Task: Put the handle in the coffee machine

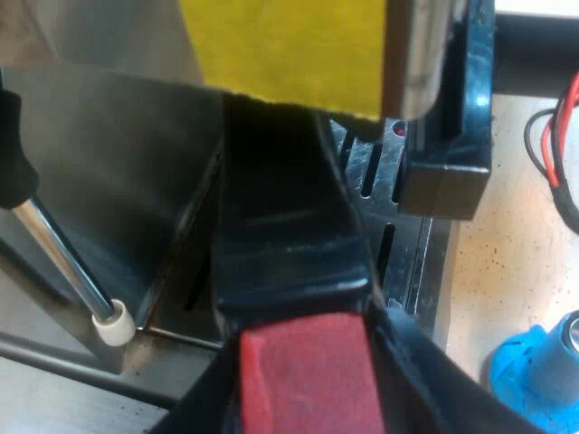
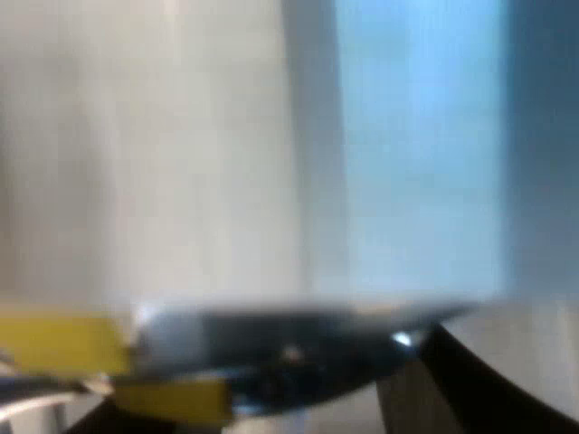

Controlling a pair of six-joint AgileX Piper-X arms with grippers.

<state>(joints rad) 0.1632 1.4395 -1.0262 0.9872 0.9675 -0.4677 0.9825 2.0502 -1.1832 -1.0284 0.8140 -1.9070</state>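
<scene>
1. Steam wand [image 1: 63,262]: hangs slanted before the machine's front panel [image 1: 118,154], apart from the handle. It does not block the insertion path.

2. Left gripper [image 1: 308,393]: its fingers [image 1: 425,371] are pressed together on the red end [image 1: 308,362] of the handle [image 1: 280,244]. Gripping at this far end appears to keep the gripper clear of the machine.

3. Handle: points straight at the machine, above the slotted drip tray [image 1: 384,181]. Its forward end is hidden under a part covered in yellow tape [image 1: 280,45]. Whether the holder is seated cannot be told. Judged stage: insertion, with a locking turn probably outstanding.

4. Blue tamper [image 1: 534,380]: stands on the table [image 1: 507,262] beside the tray, well apart from the handle and not involved.

5. Right gripper [image 2: 289,411]: its state cannot be told. It is close to a pale metal surface [image 2: 181,163].
</scene>
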